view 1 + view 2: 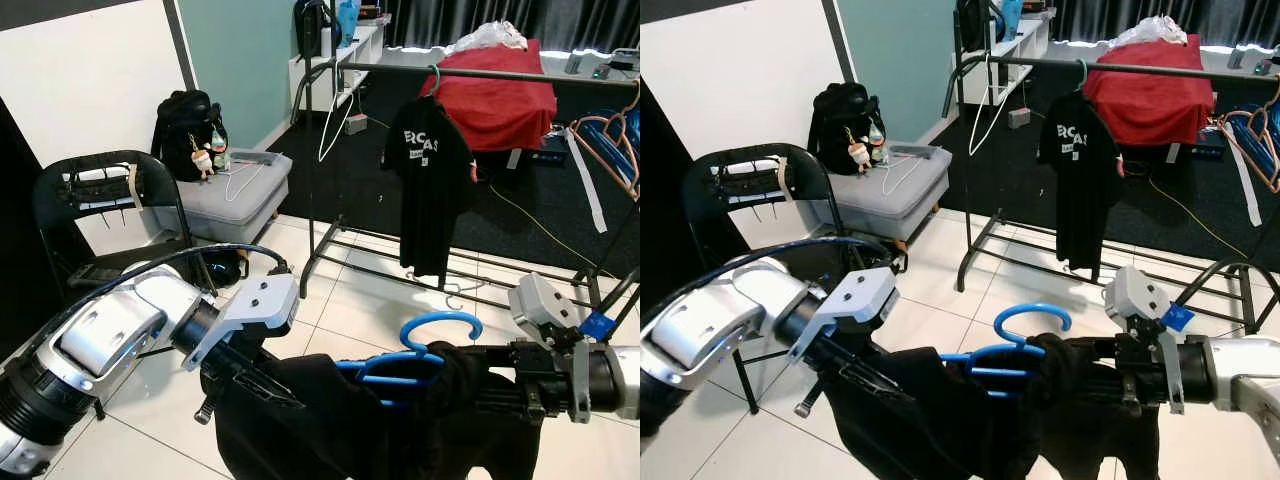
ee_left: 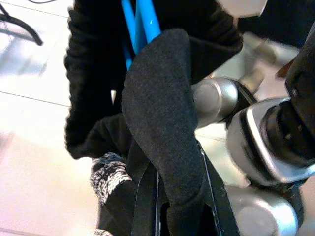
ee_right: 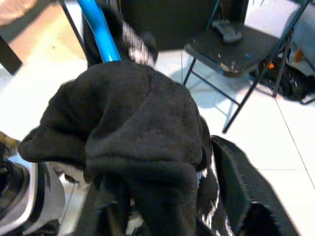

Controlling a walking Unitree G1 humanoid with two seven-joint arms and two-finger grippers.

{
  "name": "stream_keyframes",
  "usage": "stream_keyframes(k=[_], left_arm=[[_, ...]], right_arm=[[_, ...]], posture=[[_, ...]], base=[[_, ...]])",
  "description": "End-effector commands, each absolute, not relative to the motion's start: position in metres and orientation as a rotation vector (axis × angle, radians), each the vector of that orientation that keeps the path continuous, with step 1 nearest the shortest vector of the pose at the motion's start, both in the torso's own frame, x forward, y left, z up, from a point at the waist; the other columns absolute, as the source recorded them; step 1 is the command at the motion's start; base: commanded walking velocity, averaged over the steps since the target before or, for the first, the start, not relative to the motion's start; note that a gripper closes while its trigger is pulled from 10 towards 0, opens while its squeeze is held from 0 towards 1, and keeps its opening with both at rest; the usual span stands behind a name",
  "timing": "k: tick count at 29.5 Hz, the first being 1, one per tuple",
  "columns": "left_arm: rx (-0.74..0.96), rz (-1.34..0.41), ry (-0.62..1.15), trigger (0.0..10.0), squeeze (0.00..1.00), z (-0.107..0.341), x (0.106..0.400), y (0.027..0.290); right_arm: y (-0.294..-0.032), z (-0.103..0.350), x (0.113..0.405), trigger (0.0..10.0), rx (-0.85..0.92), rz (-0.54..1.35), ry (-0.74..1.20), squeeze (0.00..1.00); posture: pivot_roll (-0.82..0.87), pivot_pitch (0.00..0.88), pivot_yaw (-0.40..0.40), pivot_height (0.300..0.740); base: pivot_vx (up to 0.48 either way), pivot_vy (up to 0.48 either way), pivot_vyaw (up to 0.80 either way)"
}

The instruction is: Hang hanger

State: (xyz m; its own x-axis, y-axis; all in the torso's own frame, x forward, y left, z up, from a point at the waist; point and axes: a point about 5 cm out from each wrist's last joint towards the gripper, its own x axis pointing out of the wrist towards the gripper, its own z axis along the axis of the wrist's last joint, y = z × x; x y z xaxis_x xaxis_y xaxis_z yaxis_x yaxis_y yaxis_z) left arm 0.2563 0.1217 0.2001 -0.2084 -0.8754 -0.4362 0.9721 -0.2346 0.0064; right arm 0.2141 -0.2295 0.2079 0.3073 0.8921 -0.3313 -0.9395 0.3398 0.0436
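Note:
A blue hanger (image 1: 440, 315) with a black garment (image 1: 330, 420) draped on it is held low in front of me between both arms, hook up. My left gripper (image 1: 255, 385) is shut on a fold of the garment, seen pinched between its black fingers (image 2: 147, 206). My right gripper (image 1: 465, 378) is buried in the bunched cloth (image 3: 138, 132) at the hanger's other end, its fingers open around it. The clothes rack's dark rail (image 1: 480, 72) runs across the back, well beyond and above the hanger, with a black T-shirt (image 1: 430, 190) hanging from it.
A black folding chair (image 1: 100, 200) stands close on my left. A grey box (image 1: 235, 190) with a black backpack (image 1: 185, 130) sits behind it. The rack's floor bars (image 1: 400, 270) cross the white tiles ahead. A red-covered table (image 1: 495, 95) and spare hangers (image 1: 615, 140) lie beyond.

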Motion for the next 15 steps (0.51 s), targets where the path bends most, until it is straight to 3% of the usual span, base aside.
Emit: stream_keyframes(k=[1,6,7,8,9,11,12,15], left_arm=[[0.361,-1.770,0.288,0.0,0.00,0.199,0.256,0.123],[0.284,-1.720,0.327,0.0,0.00,0.184,0.254,0.131],[0.246,-1.689,0.345,0.0,0.00,0.176,0.253,0.135],[0.246,-1.689,0.345,0.0,0.00,0.176,0.253,0.135],[0.202,-1.651,0.355,0.0,0.00,0.168,0.252,0.139],[0.202,-1.651,0.355,0.0,0.00,0.168,0.252,0.139],[0.164,-1.612,0.350,0.0,0.00,0.162,0.253,0.142],[0.164,-1.612,0.350,0.0,0.00,0.162,0.253,0.142]], right_arm=[[-0.230,0.215,0.212,10.0,-0.140,1.232,0.267,1.00],[-0.237,0.226,0.206,10.0,-0.089,1.243,0.222,0.95],[-0.244,0.233,0.205,10.0,-0.070,1.233,0.196,0.57],[-0.244,0.233,0.205,10.0,-0.070,1.233,0.196,0.57],[-0.252,0.241,0.204,10.0,-0.053,1.212,0.165,0.22],[-0.252,0.241,0.204,10.0,-0.053,1.212,0.165,0.22],[-0.261,0.245,0.203,10.0,-0.061,1.178,0.156,0.00],[-0.261,0.245,0.203,10.0,-0.061,1.178,0.156,0.00]], posture=[[-0.17,0.000,0.046,0.740],[-0.18,0.000,0.046,0.740],[-0.18,0.000,0.045,0.740],[-0.18,0.000,0.045,0.740],[-0.18,0.000,0.046,0.740],[-0.18,0.000,0.046,0.740],[-0.18,0.000,0.046,0.740],[-0.18,0.000,0.046,0.740]], base=[[0.000,0.000,0.00],[0.000,0.000,0.00],[0.000,0.000,0.00],[0.000,0.000,0.00],[0.000,0.000,0.00],[0.000,0.000,0.00],[0.000,0.000,0.00],[0.000,0.000,0.00]])
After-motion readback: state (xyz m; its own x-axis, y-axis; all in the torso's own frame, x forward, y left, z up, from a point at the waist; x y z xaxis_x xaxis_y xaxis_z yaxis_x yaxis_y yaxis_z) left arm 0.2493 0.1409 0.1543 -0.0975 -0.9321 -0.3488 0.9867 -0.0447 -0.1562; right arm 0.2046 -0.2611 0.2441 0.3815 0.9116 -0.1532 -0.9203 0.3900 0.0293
